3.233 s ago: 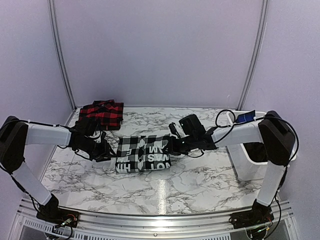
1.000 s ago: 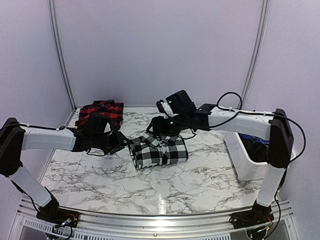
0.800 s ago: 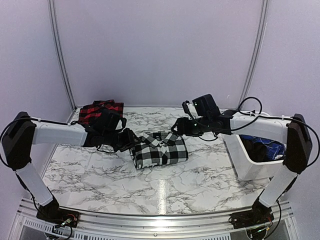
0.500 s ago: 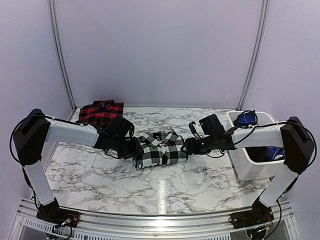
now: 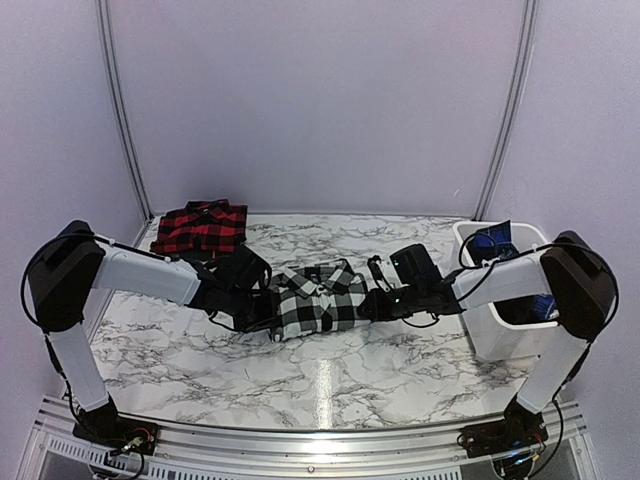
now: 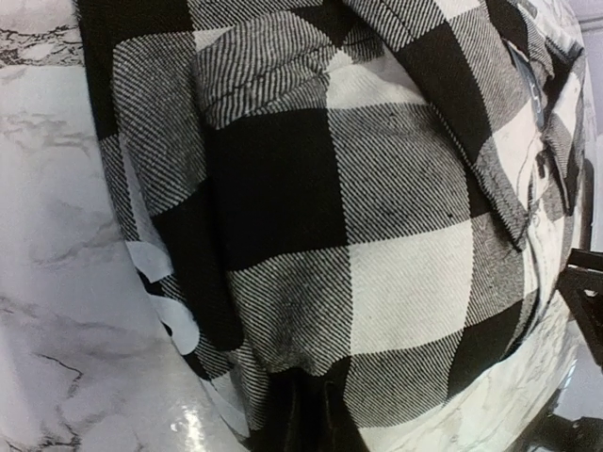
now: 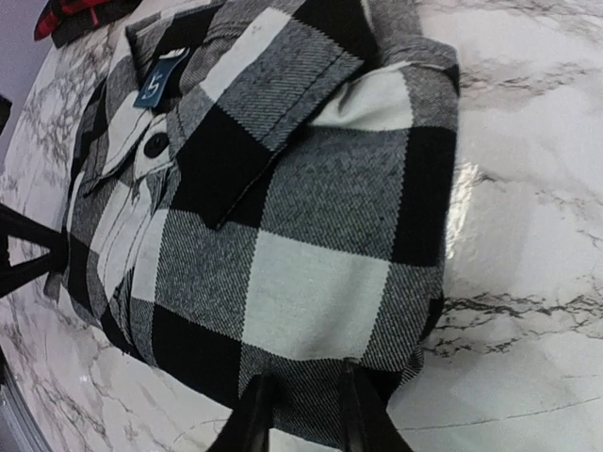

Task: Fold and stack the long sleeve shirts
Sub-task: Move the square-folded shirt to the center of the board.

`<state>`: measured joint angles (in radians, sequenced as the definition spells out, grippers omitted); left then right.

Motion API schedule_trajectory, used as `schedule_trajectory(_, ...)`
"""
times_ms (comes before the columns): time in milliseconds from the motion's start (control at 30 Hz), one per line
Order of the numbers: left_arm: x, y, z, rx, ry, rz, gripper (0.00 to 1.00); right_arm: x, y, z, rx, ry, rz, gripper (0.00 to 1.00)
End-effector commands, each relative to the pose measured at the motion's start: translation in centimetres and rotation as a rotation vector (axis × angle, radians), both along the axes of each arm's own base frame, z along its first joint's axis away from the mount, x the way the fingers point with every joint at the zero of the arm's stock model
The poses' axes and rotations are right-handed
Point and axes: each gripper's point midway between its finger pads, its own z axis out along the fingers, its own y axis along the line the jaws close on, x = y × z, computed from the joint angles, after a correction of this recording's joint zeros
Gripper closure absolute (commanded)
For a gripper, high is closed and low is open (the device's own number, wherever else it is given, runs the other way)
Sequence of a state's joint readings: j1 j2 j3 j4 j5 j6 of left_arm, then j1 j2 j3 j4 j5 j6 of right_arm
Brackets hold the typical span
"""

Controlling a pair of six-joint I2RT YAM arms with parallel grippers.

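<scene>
Both left fingers [image 6: 283,428] and right fingers [image 7: 256,414] clamp opposite edges of the black-and-white shirt [image 5: 318,300].

Left claw [image 5: 262,308] and right claw [image 5: 368,305] sit at opposite ends of the black-and-white shirt [image 5: 318,298].

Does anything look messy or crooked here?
A little. The folded black-and-white checked flannel shirt lies crooked in the middle, tilted against the table's edge. It is not stacked on the folded red-and-black checked flannel shirt, which sits apart in the far left corner.
</scene>
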<state>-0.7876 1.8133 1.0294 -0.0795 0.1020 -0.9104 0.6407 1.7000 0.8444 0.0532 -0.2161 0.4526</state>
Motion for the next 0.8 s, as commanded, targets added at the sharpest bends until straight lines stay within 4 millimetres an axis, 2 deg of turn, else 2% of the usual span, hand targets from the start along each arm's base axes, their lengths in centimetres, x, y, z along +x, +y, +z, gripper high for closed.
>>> schedule_trajectory(0, -1.4, 1.9, -0.7, 0.047, 0.018, 0.013, 0.95, -2.0, 2.5, 1.1, 0.026, -0.005, 0.043, 0.88)
schedule_trajectory(67, -2.1, 2.6, -0.5, 0.050, 0.017, 0.011, 1.00, -3.5, 3.4, 1.2, 0.017, 0.012, 0.058, 0.94)
schedule_trajectory(200, -4.1, 4.7, -0.1, 0.063, 0.019, 0.010, 1.00, -7.6, 4.8, 1.3, -0.013, 0.069, 0.078, 0.99)
schedule_trajectory(300, -5.9, 7.0, -0.6, 0.101, 0.029, 0.004, 1.00, -9.7, 5.1, 1.2, -0.020, 0.100, 0.081, 0.97)
schedule_trajectory(367, -6.7, 7.8, -0.6, 0.113, 0.039, -0.010, 1.00, -10.1, 4.9, 1.1, -0.027, 0.110, 0.075, 0.90)
schedule_trajectory(467, -6.7, 8.2, 0.3, 0.118, 0.012, -0.023, 0.87, -9.4, 4.8, 2.3, -0.035, 0.067, 0.060, 0.76)
schedule_trajectory(600, -5.2, 8.6, 2.3, 0.098, -0.038, -0.003, 0.77, -6.9, 4.6, 4.2, -0.051, -0.010, 0.034, 0.57)
schedule_trajectory(767, -2.2, 9.8, 3.6, 0.091, -0.066, 0.056, 0.70, -2.5, 4.0, 4.8, -0.017, -0.058, -0.009, 0.49)
